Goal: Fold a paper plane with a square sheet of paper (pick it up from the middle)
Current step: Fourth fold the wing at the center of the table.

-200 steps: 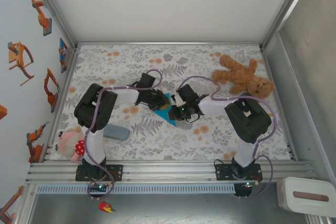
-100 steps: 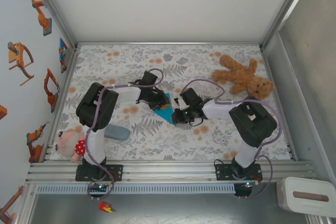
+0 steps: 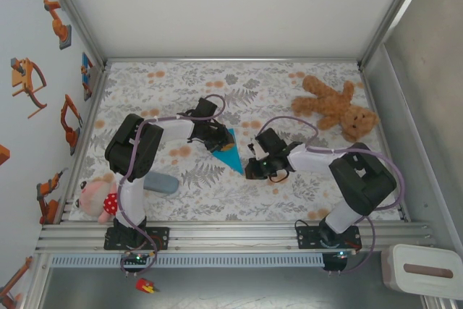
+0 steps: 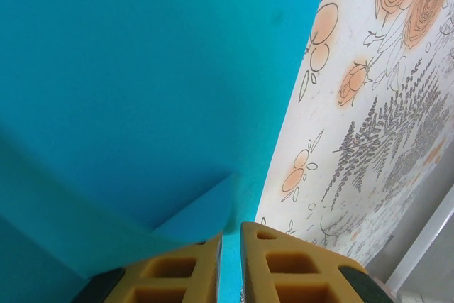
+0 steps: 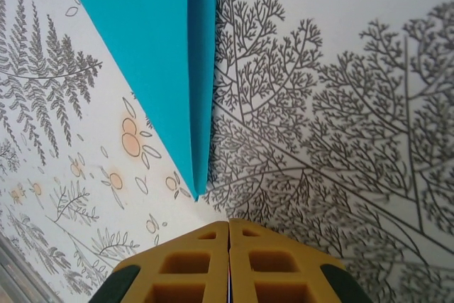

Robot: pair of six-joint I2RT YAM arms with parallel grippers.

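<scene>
On the flowered desk [image 3: 289, 193], near its middle, we see the paper plane [image 3: 230, 151] lying as a narrow turquoise wedge, its point turned toward the near edge and the right arm. From the left wrist view, the left hand [image 4: 230, 228] sits at the paper's edge with its yellow fingers [image 4: 184, 274] drawn nearly together. A raised flap of the sheet runs down to them and a thin strip of blue shows in the slit, so we take it to be pinching the paper, though the close view leaves this unsure. The right hand [image 5: 228, 223] has its fingers pressed flat together on nothing we can see, and it hovers low just short of the plane's sharp tip, not touching it. A brown teddy bear [image 3: 336, 108] lies at the far right of the desk, well apart. A grey-blue case [image 3: 159, 182] and a pink plush toy [image 3: 94, 197] rest near the left arm's base.
</scene>
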